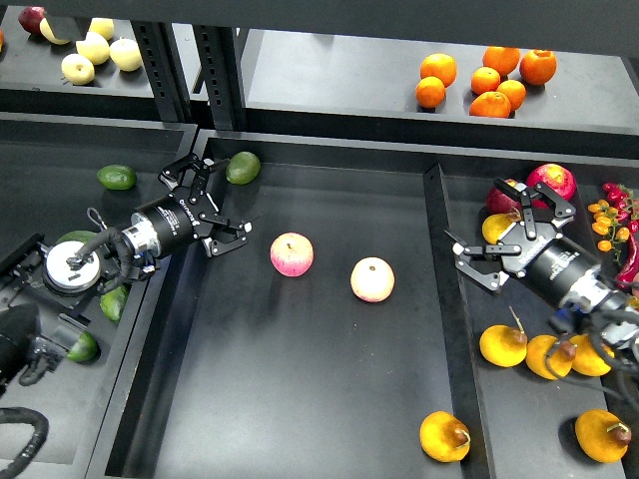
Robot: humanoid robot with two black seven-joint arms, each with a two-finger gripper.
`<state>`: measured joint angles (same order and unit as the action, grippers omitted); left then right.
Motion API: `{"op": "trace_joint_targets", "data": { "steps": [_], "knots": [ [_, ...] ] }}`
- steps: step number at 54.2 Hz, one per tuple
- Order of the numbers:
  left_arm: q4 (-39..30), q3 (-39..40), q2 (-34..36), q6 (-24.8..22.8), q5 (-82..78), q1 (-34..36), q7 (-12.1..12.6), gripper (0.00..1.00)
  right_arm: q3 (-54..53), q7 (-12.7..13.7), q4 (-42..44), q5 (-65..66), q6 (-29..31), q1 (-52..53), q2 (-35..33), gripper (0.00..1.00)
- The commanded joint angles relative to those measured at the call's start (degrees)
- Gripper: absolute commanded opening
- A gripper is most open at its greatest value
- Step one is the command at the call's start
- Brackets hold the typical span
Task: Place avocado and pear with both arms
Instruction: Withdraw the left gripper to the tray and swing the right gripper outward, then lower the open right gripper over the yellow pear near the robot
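A dark green teardrop avocado (243, 167) lies in the back left corner of the centre tray (300, 399). My left gripper (221, 199) is open and empty over the tray's left edge, just in front of that avocado and not touching it. A golden pear (444, 436) with a short stem and a brown blotch lies at the tray's front right. My right gripper (493, 236) is open and empty over the right bin, close to the divider wall (436, 210) and far behind the pear.
Two pink-and-yellow apples (292, 254) (372, 279) lie mid-tray. The left bin holds more avocados (117, 177). The right bin holds several similar pears (504, 344) and a red apple (552, 183). Oranges (486, 80) and pale apples (95, 48) sit on the back shelf.
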<state>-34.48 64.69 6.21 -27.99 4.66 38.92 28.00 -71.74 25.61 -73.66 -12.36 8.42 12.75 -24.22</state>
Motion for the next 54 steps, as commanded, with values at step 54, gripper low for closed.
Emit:
{"op": "trace_joint_targets", "data": {
  "steps": [54],
  "knots": [
    [-8.0,16.6,-6.2,0.0,0.3,-15.5,0.0,0.99,52.9,2.4,0.3,13.8,19.6,30.3,-23.2,1.00]
  ]
}}
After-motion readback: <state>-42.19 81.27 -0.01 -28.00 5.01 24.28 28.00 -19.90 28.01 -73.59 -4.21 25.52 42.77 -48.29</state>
